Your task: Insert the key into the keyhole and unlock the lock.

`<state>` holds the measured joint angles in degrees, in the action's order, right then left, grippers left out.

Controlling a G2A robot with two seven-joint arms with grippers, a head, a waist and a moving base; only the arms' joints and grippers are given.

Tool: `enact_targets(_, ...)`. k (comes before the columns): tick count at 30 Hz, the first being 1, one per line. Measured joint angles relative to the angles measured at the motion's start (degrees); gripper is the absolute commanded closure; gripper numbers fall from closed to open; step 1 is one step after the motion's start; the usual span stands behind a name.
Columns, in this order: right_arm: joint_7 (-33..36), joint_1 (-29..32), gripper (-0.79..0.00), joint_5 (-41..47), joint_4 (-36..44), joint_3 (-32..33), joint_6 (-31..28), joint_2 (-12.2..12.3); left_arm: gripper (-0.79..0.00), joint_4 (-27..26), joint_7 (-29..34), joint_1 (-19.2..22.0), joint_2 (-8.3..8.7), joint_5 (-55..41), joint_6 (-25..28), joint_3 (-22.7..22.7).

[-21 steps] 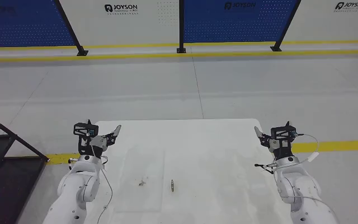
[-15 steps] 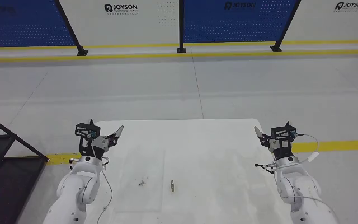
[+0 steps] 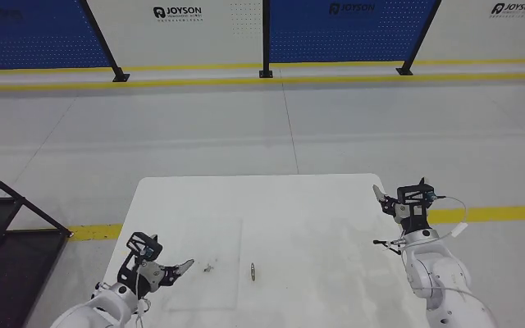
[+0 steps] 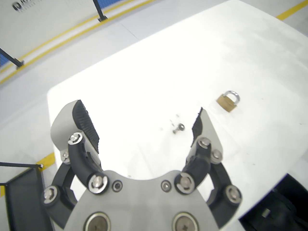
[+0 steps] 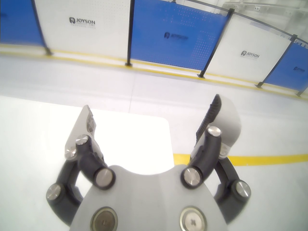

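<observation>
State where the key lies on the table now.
In the top view the key lies on the white table, between the open left gripper and the padlock, touching neither.

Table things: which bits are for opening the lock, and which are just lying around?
For the job: key, lock, open left tool close to the key.
Just around: tiny specks by the key, black frame, fence.

The key (image 4: 178, 128) is too small to tell its shape, and the keyhole of the lock (image 4: 227, 102) is hidden.
</observation>
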<state>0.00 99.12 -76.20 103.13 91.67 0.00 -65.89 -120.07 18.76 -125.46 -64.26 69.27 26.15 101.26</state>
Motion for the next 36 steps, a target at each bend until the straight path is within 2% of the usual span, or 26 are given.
enact_targets(4,0.00,0.00,-0.785,0.00,0.00,0.00,0.00,0.00,-0.785,-0.74,11.48,2.23,0.04,-0.69,-2.04,-3.47)
enact_targets(8,0.00,0.00,-0.785,0.00,0.00,0.00,0.00,0.00,-0.785,1.11,24.85,7.72,0.09,-1.66,-4.23,-8.55)
enact_targets(11,0.00,0.00,-0.785,0.00,0.00,0.00,0.00,0.00,-0.785,3.37,31.61,12.01,-0.16,-2.03,-7.86,-12.63)
enact_targets(14,0.00,0.00,-0.785,0.00,0.00,0.00,0.00,0.00,-0.785,5.56,35.57,15.77,-0.44,-1.67,-11.40,-16.09)
enact_targets(17,0.00,0.00,-0.785,0.00,0.00,0.00,0.00,0.00,-0.773,7.65,36.49,18.28,-0.77,-0.31,-14.55,-19.31)
enact_targets(23,0.00,0.00,-0.785,0.00,0.00,0.00,0.00,0.00,-0.582,10.22,37.90,21.05,-1.27,1.52,-19.60,-23.67)
enact_targets(29,0.00,0.00,-0.785,0.00,0.00,0.00,0.00,0.00,-0.517,10.36,38.00,20.86,-1.32,2.55,-21.82,-24.77)
enact_targets(36,0.00,0.00,-0.785,0.00,0.00,0.00,0.00,0.00,-0.388,11.23,35.43,20.81,-1.22,4.17,-21.68,-25.26)
